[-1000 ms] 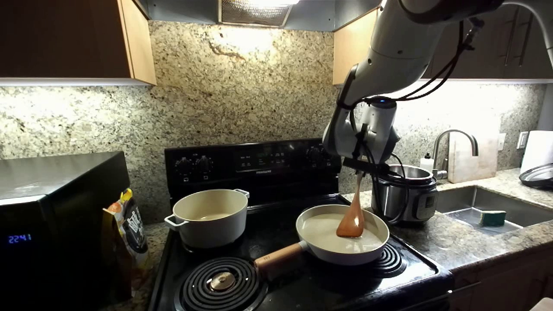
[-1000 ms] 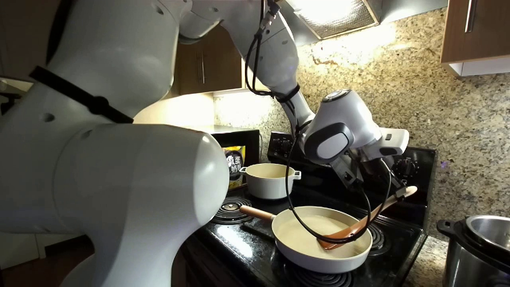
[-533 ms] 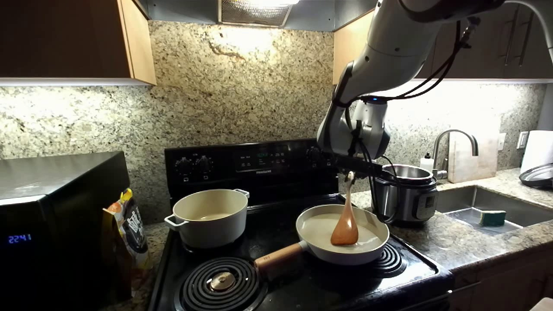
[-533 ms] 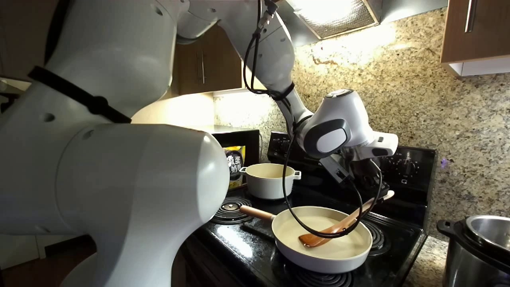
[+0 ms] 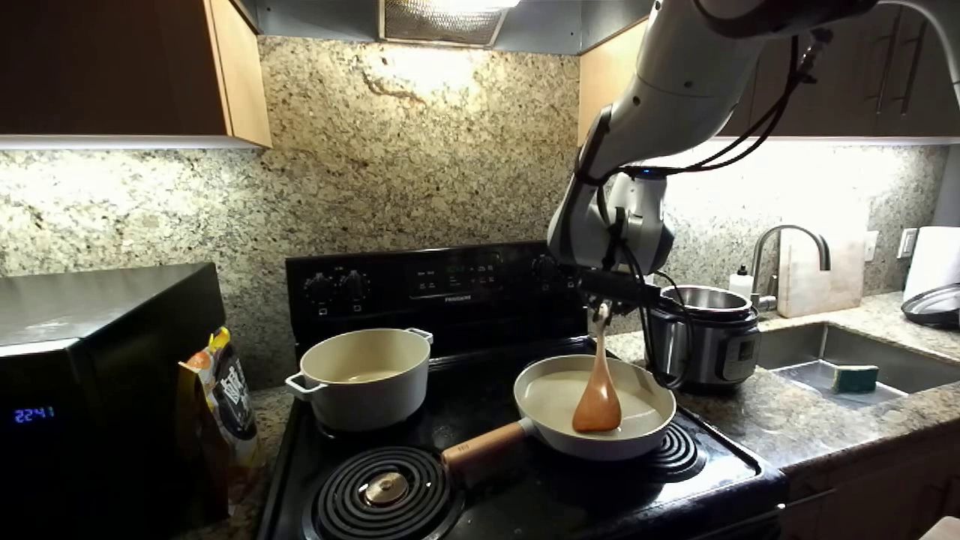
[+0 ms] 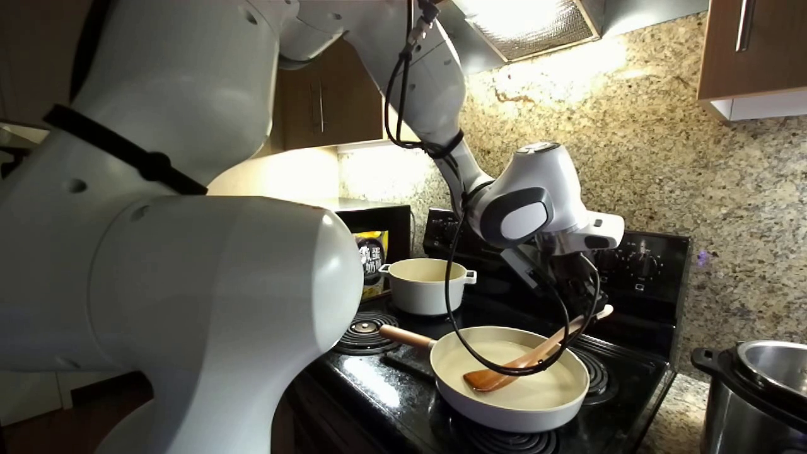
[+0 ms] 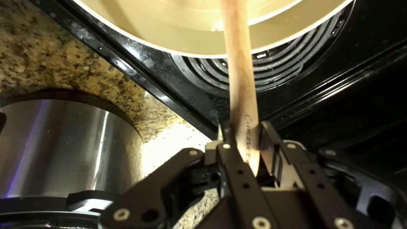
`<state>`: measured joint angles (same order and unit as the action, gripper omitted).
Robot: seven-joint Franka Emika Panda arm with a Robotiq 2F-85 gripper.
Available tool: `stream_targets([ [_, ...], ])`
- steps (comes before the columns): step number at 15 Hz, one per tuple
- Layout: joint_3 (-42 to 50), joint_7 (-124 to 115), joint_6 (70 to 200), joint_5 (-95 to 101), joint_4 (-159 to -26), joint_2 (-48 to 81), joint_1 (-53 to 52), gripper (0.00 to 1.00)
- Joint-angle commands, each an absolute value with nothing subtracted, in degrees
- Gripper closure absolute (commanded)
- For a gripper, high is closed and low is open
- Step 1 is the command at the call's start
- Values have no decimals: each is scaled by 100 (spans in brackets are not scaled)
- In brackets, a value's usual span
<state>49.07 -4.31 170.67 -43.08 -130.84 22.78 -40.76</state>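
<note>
Our arm (image 6: 214, 265) arches over in an exterior view, then slants down to a bent wrist (image 6: 548, 183), with our claw (image 7: 246, 132) hanging beneath it. In the wrist view our two fingers (image 7: 269, 135) are closed in a grip, nearly parallel, with a narrow space between them.

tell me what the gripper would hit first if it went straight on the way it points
Probably the black stovetop, near the coil burner by the frying pan, though depth is unclear. The wooden spatula in the gripper reaches into that pan, so it may press there first.
</note>
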Motion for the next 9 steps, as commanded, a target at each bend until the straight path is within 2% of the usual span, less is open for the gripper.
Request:
stream_targets([
  [1,4911,-224,17135,-4343,-13426,1893,-4052,94],
  [9,4835,-102,17471,-4642,-13872,1448,-3617,94],
])
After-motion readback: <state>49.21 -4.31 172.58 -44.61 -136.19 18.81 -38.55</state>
